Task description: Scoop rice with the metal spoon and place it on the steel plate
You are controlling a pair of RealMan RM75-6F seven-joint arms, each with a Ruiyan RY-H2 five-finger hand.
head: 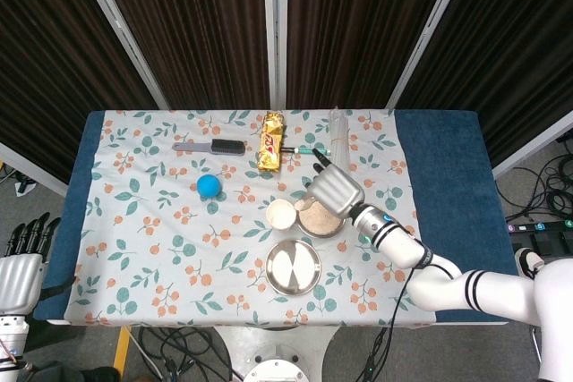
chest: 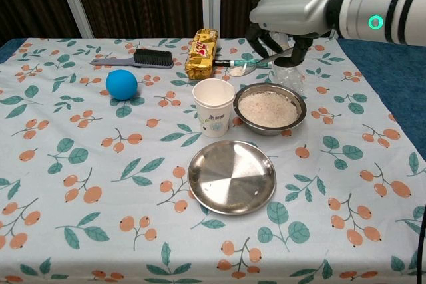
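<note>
Now right hand [chest: 287,12] holds spoon [chest: 256,63] above bowl [chest: 269,109].

My right hand [head: 333,191] covers part of the rice bowl [head: 315,219] from above, and the metal spoon [chest: 256,63] handle is lost inside my fingers. My left hand [head: 21,261] is cut off by the edge, but I can see that its fingers are open. My right arm runs off the picture.
</note>
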